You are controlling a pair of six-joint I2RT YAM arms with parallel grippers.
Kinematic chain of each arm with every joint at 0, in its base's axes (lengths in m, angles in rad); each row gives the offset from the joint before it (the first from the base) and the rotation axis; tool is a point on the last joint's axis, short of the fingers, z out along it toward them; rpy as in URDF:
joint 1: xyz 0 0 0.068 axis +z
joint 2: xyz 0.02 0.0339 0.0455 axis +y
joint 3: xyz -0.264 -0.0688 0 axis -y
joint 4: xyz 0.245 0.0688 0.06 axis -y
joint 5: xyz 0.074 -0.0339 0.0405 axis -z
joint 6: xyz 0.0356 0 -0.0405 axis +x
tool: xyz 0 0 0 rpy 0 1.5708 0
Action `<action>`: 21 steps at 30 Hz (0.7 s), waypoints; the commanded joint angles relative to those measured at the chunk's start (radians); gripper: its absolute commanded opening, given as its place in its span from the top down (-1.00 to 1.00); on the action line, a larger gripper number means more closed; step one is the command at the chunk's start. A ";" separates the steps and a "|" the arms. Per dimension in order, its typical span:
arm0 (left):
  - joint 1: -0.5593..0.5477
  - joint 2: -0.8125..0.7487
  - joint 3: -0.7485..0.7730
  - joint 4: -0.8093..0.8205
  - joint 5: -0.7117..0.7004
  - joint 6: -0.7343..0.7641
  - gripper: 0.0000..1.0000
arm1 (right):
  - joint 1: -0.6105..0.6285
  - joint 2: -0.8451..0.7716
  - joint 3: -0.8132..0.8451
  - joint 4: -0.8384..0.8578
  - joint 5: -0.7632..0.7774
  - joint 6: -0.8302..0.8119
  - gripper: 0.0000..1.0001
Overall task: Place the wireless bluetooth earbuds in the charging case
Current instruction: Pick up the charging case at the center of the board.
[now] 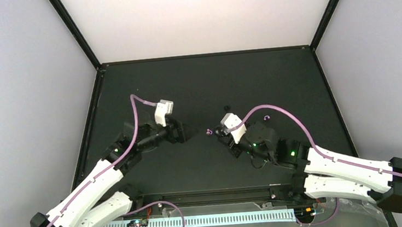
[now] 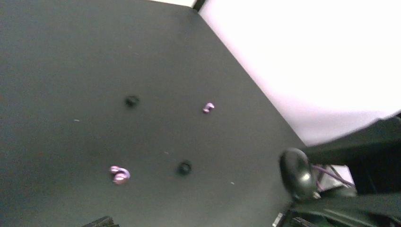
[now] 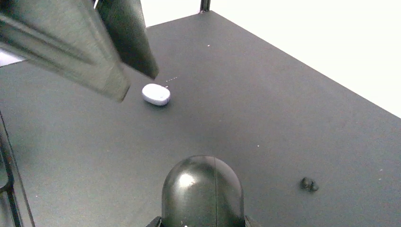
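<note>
Closest to us, the right gripper is clamped on the black case. It stands on end between the fingers, with a seam running down its dome. Across from it, the left gripper has its fingers a bit apart with nothing in them. Its tips hang clear of the pale case, which lies flat on the table. They don't touch it.

The earbuds are all loose on the table, none in either case. From the left wrist we see the near purple-pink earbud and the near black earbud side by side but apart. Further out are the far black earbud and the far purple-pink earbud, also apart.
</note>
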 commanded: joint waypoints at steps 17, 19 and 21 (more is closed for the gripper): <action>-0.149 0.100 0.101 0.003 0.111 -0.156 -0.74 | 0.148 0.084 0.107 -0.006 0.198 -0.154 0.27; -0.149 0.123 0.112 0.007 0.134 -0.171 -0.65 | 0.152 0.092 0.111 0.002 0.200 -0.159 0.26; -0.150 0.134 0.113 0.027 0.152 -0.183 -0.57 | 0.153 0.102 0.115 0.007 0.199 -0.160 0.26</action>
